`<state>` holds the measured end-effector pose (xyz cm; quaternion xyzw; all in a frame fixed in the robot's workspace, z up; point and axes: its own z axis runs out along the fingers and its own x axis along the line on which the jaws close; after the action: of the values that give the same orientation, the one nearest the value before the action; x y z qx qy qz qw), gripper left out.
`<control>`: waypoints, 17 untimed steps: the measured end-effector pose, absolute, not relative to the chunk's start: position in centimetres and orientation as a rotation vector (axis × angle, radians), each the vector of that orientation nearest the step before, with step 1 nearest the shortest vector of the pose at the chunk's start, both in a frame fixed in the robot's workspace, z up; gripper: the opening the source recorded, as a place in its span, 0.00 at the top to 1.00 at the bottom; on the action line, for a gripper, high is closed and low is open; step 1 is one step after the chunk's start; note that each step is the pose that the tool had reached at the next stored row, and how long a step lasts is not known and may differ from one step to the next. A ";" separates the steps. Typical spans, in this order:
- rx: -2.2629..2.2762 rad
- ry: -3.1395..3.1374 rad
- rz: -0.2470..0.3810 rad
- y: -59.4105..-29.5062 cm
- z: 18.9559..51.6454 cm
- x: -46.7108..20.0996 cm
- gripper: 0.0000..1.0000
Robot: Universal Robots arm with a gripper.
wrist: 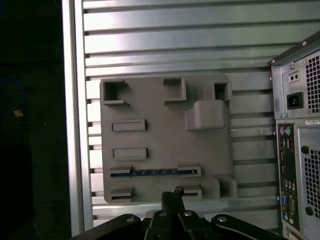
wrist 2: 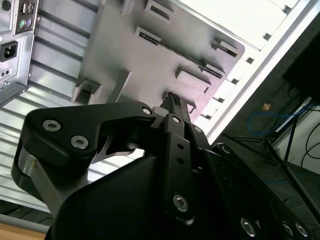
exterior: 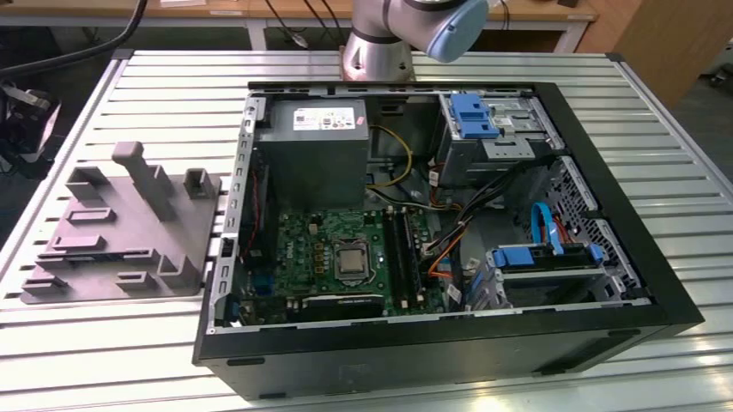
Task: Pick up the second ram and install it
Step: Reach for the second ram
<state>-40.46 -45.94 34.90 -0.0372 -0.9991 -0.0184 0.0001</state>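
The second ram stands in a slot of the grey holder, near the holder's edge closest to the claw. The claw hovers nearby, pinched closed and empty. Pickup and installation in the computer case are not yet done.

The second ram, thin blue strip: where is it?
First wrist view: the blue ram strip sits in a slot of the grey plastic tray, beside the computer case.

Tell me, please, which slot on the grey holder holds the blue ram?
The long slot second nearest the pincer: the ram lies along it; the others look empty.
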 end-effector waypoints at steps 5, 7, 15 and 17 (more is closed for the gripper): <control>-0.116 -3.135 -0.057 -46.2 34.0 -40.5 0.90; -0.115 -3.134 -0.057 -46.3 33.7 -40.5 0.90; -0.110 -3.131 -0.056 -46.8 32.5 -40.5 0.90; -0.111 -3.131 -0.056 -46.8 32.5 -40.5 0.90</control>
<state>-40.48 -46.85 32.52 -0.0353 -0.9992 -0.0180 0.0041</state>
